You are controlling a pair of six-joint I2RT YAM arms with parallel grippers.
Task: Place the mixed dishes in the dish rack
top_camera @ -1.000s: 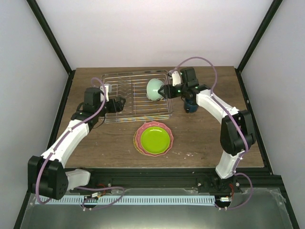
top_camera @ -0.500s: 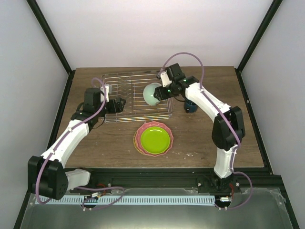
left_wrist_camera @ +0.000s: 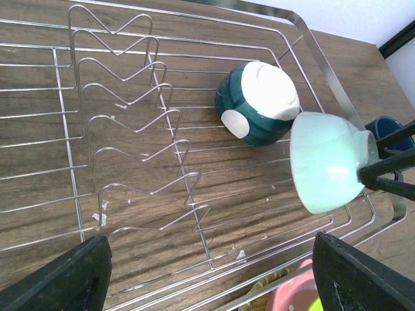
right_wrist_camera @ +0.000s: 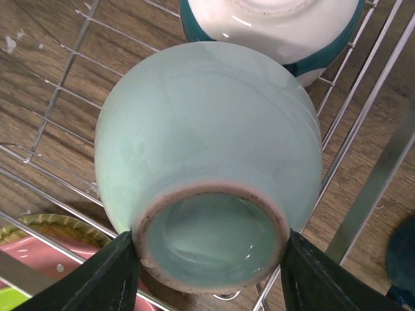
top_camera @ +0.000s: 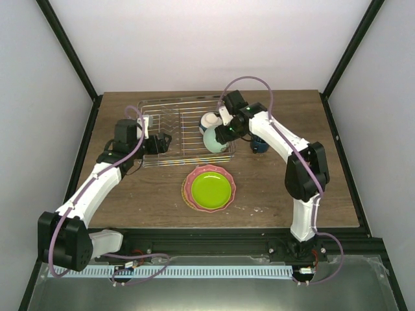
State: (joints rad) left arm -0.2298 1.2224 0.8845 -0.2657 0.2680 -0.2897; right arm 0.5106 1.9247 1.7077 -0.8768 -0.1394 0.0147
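Our right fingers (right_wrist_camera: 111,272) are clamped on the pale mint ceramic bowl (right_wrist_camera: 207,142), and it has just come down and shifted slightly toward the near right corner of the silver wire dish rack (left_wrist_camera: 322,59). That uncovers the cream-and-teal bowl (left_wrist_camera: 256,100) already lying inside, so release looks close. Our left fingers (left_wrist_camera: 58,278) hang wide apart, empty. The lime-green round plate (top_camera: 210,188), pink scalloped plate (top_camera: 189,188) and dark blue mug (top_camera: 259,144) wait on the wooden table (top_camera: 130,194).

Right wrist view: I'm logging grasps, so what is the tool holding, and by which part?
The right tool holds the pale mint bowl by its base, fingers either side of the foot.
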